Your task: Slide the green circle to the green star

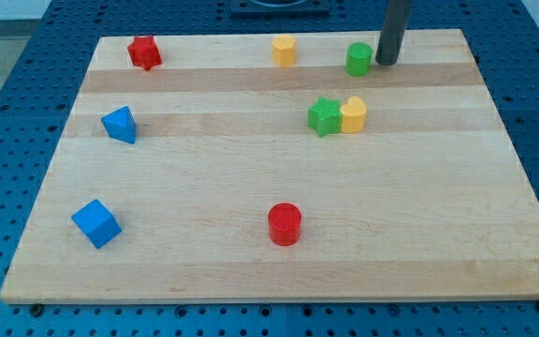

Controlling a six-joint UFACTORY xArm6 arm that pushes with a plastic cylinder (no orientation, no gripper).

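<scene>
My tip (pixel 386 63) stood just right of the green circle (pixel 358 59), near the surface's (pixel 251 187) top edge. The green star (pixel 324 116) lay below, touching a yellow block (pixel 353 114). Bare wood separated circle and star. No writing showed.

The rod enters from the view's top edge, right of centre, and runs down nearly straight, leaning only slightly. It is dark grey, smooth and round, the same width along all that shows. The arm above it is cut off by the frame. My tip (pixel 386 63) rests low against the tabletop (pixel 251 187) near its far edge, just beside the green circle (pixel 358 59), on that block's right side in the view.
</scene>
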